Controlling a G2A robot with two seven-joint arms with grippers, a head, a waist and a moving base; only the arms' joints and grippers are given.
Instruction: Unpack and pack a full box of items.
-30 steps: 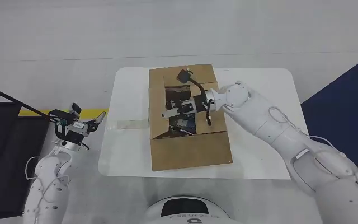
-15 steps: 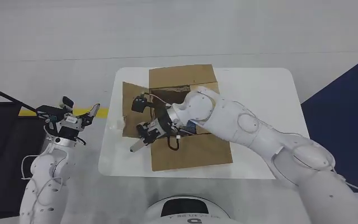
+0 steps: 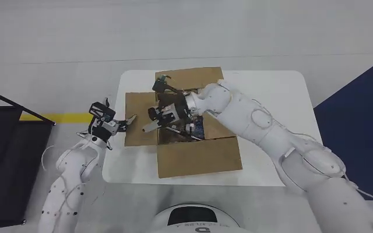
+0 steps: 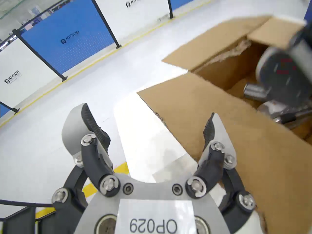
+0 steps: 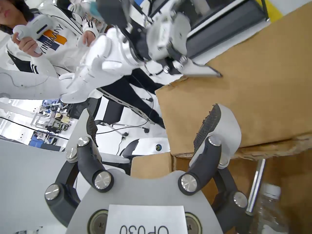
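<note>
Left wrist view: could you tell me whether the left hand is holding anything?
No, the left hand is open, and nothing sits between its jaws.

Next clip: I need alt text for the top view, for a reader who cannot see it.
Seen from above, the right gripper, open, hangs over the left side of an open cardboard box on a white table. The left gripper, also open, sits at the table's left edge beside the box's spread left flap.
</note>
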